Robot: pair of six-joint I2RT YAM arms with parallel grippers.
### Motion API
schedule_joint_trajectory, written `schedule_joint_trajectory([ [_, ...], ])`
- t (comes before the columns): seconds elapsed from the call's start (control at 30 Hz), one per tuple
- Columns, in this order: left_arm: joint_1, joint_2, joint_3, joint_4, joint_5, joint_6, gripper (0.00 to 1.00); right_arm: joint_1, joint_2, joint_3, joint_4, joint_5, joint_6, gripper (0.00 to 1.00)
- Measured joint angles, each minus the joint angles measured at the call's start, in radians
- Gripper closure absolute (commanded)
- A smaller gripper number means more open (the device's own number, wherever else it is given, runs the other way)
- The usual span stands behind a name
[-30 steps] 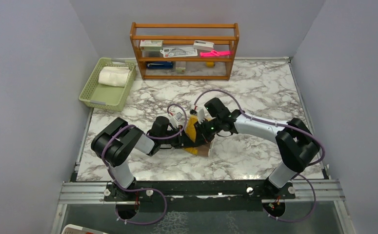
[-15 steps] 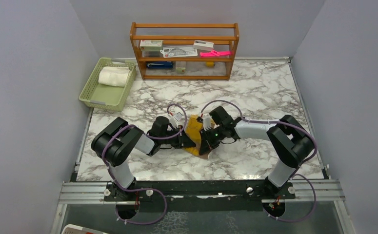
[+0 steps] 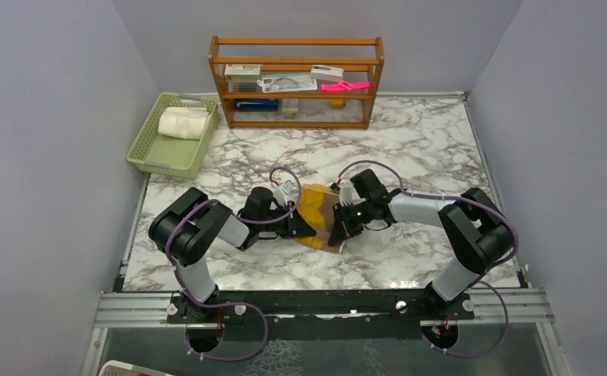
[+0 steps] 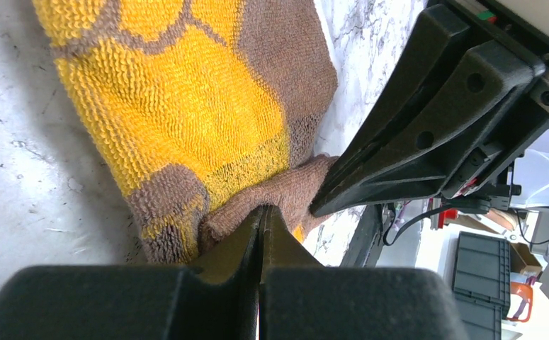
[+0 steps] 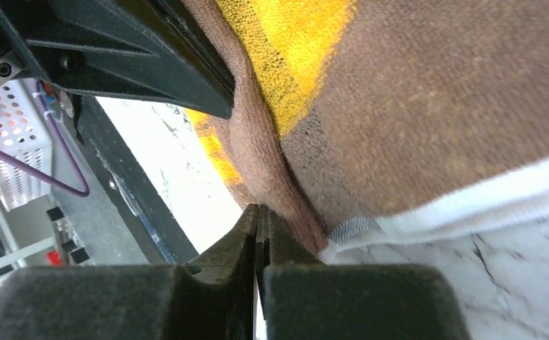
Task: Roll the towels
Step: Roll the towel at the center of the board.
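While brown-and-yellow towel (image 3: 314, 205) lies on marble worktop (image 3: 410, 149), left end effector (image 4: 263, 210) and right end effector (image 5: 258, 208) both pinch its fold.

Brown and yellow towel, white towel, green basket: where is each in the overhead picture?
brown and yellow towel (image 3: 313, 210): top view, its yellow patch.
white towel (image 3: 182, 123): top view, its middle.
green basket (image 3: 163, 149): top view, its bare floor.

Your top cam sits high behind the arm bases, looking down across the whole marble table (image 3: 410, 141) toward the shelf (image 3: 296, 41). Each wrist cam peers along its own gripper, left gripper (image 4: 262, 210) and right gripper (image 5: 257, 209), right up against the brown-and-yellow towel (image 3: 316, 213) (all three views share it), facing each other.
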Motion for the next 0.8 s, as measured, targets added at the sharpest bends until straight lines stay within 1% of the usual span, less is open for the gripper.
schedule_joint_trajectory([
  [0.03, 0.000, 0.000, 0.000, 0.000, 0.000, -0.001, 1.00, 0.000, -0.014, 0.000, -0.011, 0.016, -0.002, 0.91],
  [0.07, 0.000, 0.000, 0.000, 0.000, 0.000, -0.001, 1.00, 0.000, -0.030, 0.000, -0.022, 0.036, -0.009, 0.78],
  [0.1, 0.000, 0.000, 0.000, 0.000, 0.000, -0.002, 1.00, 0.000, -0.051, 0.000, -0.034, 0.062, -0.015, 0.73],
  [0.2, 0.000, 0.001, 0.000, 0.000, 0.000, -0.002, 1.00, 0.021, -0.148, 0.000, -0.064, 0.159, -0.038, 0.61],
  [0.3, 0.000, 0.004, 0.000, 0.001, 0.000, -0.002, 1.00, 0.069, -0.261, 0.010, -0.077, 0.289, -0.072, 0.59],
  [0.43, 0.000, 0.008, 0.000, 0.001, 0.000, -0.002, 1.00, 0.200, -0.333, 0.047, -0.082, 0.467, -0.134, 0.47],
  [0.5, 0.000, 0.010, 0.000, 0.001, 0.000, -0.002, 1.00, 0.276, -0.335, 0.061, -0.087, 0.549, -0.165, 0.44],
  [0.63, 0.000, 0.011, 0.001, 0.001, 0.001, -0.002, 1.00, 0.398, -0.295, 0.071, -0.101, 0.691, -0.220, 0.43],
  [0.8, 0.000, 0.011, 0.001, 0.002, 0.000, -0.002, 1.00, 0.465, -0.223, 0.079, -0.142, 0.805, -0.270, 0.43],
])
